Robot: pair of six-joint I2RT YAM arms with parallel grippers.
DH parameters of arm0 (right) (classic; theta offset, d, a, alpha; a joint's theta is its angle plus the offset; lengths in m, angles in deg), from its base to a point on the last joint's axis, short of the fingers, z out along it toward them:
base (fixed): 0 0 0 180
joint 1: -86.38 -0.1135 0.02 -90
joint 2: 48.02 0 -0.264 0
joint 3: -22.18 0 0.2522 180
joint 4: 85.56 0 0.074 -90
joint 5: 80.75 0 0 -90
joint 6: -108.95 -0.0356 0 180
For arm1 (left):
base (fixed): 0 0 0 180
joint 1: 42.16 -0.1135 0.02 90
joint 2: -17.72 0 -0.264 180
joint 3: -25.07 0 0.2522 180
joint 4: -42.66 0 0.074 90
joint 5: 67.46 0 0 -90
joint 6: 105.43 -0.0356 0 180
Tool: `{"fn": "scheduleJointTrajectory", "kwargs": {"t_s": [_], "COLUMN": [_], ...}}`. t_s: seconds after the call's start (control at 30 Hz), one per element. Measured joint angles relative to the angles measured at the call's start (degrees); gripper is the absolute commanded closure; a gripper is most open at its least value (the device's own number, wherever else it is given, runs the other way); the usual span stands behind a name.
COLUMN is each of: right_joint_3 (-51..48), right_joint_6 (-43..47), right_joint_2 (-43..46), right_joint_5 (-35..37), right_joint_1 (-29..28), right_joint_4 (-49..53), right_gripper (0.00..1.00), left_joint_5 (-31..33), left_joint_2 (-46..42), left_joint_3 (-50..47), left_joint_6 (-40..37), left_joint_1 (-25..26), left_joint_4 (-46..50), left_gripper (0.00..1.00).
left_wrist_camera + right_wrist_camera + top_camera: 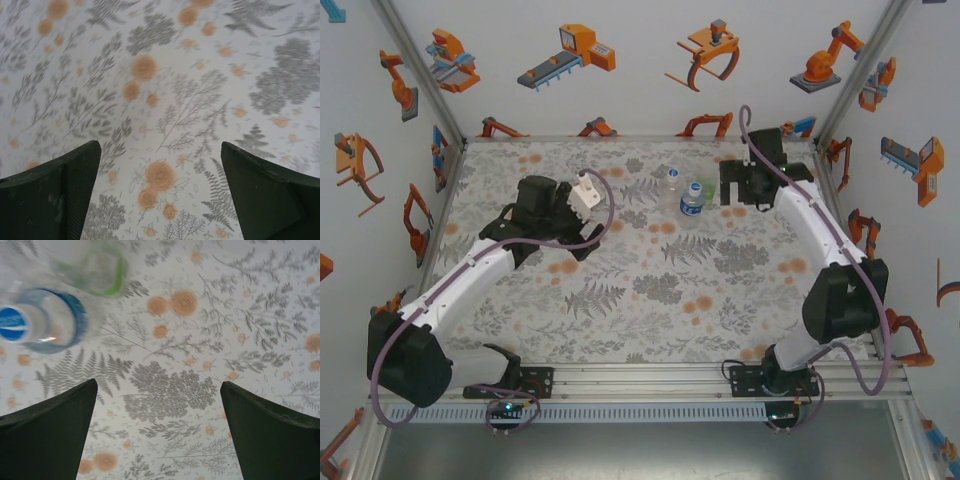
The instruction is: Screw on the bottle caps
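Note:
Three bottles stand close together at the back middle of the table. They are a colourless one [672, 180], one with a blue label [692, 203] and a green-tinted one [706, 187]. My right gripper [745, 193] hangs just right of them, open and empty. In the right wrist view the blue-labelled bottle [45, 322] sits up left of the open gripper [159, 382], with a round cap [12, 324] on its neck, and the green bottle [95, 265] is blurred behind it. My left gripper [545, 235] hovers over bare cloth at mid left, and in the left wrist view it [160, 145] stands open and empty.
The table is covered by a cloth with a grey fern and orange flower print [650, 290]. White walls with robot pictures and aluminium posts [420, 70] close it in on three sides. An aluminium rail [650, 378] carries both arm bases at the near edge.

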State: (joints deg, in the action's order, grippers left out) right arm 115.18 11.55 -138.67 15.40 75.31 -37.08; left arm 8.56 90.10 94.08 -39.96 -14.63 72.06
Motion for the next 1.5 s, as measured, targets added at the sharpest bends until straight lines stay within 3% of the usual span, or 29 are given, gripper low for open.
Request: {"fn": "scheduleJointTrajectory", "kwargs": {"t_s": [0.23,0.37,0.53,0.83,1.03,1.3,1.5], "right_joint_3": [-26.71,-39.32,-47.95,-56.06,-59.6,-59.6,-59.58], "right_joint_6": [1.49,3.26,4.55,4.26,4.26,2.01,1.6], "right_joint_2": [6.4,6.93,4.61,3.34,2.54,2.54,2.54], "right_joint_5": [3.54,3.58,3.52,-1.62,-3.78,2.38,2.93], "right_joint_1": [4.61,7.1,8.61,12.94,12.92,12.92,12.92], "right_joint_4": [-22.58,-38.34,-55.67,-76.35,-82.71,-85.83,-85.81], "right_gripper": [0.01,0.01,0.01,0.0,0.01,0.01,0.01], "left_joint_5": [14.82,18.75,18.62,13.94,7.8,4.85,4.7], "left_joint_2": [-0.04,0.9,4.79,9.31,14.25,16.22,16.2], "left_joint_3": [-12.04,-19.17,-26.34,-32.89,-34.45,-34.53,-34.45], "left_joint_6": [6.08,8.85,11.58,17.99,21.11,23.02,23.41], "left_joint_1": [-5.66,-10.01,-15.74,-23.12,-27.21,-28.7,-28.7], "left_joint_4": [-12.46,-21.22,-34.71,-52.78,-64.72,-64.72,-64.67], "left_gripper": [0.03,0.03,0.03,0.03,0.03,0.03,0.03]}}
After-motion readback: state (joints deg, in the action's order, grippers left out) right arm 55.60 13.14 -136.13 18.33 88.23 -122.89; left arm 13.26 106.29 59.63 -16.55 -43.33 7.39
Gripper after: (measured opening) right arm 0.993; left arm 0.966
